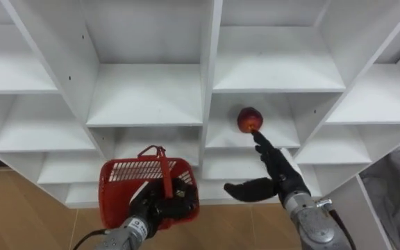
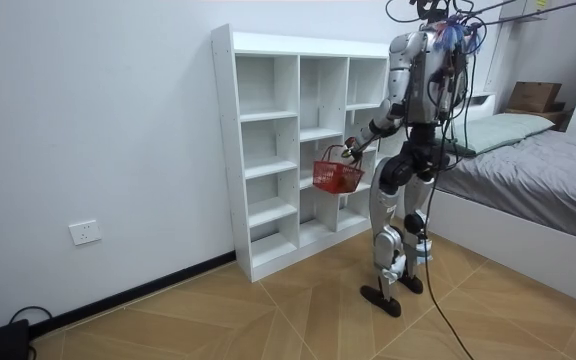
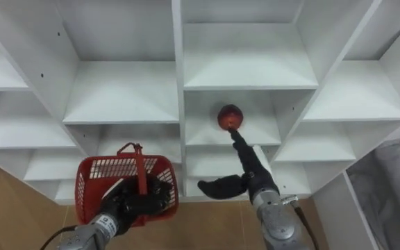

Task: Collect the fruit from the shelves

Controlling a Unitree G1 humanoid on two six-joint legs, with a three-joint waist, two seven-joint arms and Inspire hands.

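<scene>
Right fingers (image 1: 263,148) at one fruit (image 1: 249,119), left fingers (image 1: 162,205) clutching one basket (image 1: 122,176)

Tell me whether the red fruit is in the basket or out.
Out: the red fruit lies on a shelf, the open right hand reaching to it; the left hand holds the basket.

Left hand (image 1: 160,206) grips red basket (image 1: 120,182); right hand (image 1: 276,170), fingers straight, touches red fruit (image 1: 249,119).
</scene>
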